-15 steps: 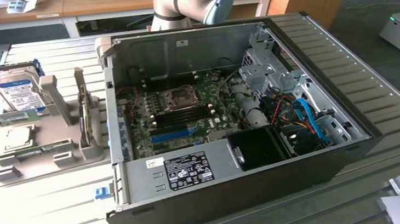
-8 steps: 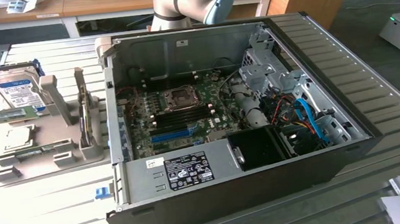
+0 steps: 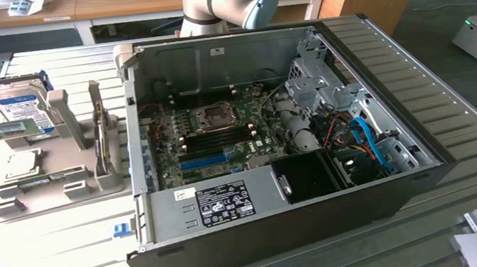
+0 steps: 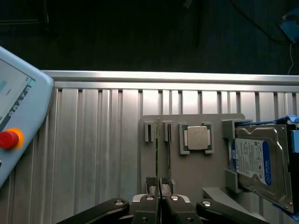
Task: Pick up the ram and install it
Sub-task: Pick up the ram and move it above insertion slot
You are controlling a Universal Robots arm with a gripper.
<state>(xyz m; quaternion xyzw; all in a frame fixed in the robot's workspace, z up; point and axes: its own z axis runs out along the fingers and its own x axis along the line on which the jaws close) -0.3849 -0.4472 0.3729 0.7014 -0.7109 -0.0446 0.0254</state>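
One ram (image 4: 158,144) stood on edge in its slotted holder on the grey tray (image 4: 187,172), just beside the square silver processor (image 4: 196,138). 1 hard drive (image 4: 257,163) sat on the tray beyond the processor. The gripper (image 4: 158,182) hung over the tray. Its 2 pads (image 4: 150,181) were drawn almost together (a hairline slit between them) and grasped another ram by its end, clear of the tray. In the exterior view the ram (image 3: 46,179) in the holder rested in the tray at the exterior view's left, well apart from the open computer case (image 3: 265,137), whose motherboard (image 3: 220,128) lay exposed. The arm (image 3: 226,3) rose behind the case. A pendant with a red button (image 4: 9,138) lay on the ribbed metal table (image 4: 93,149).
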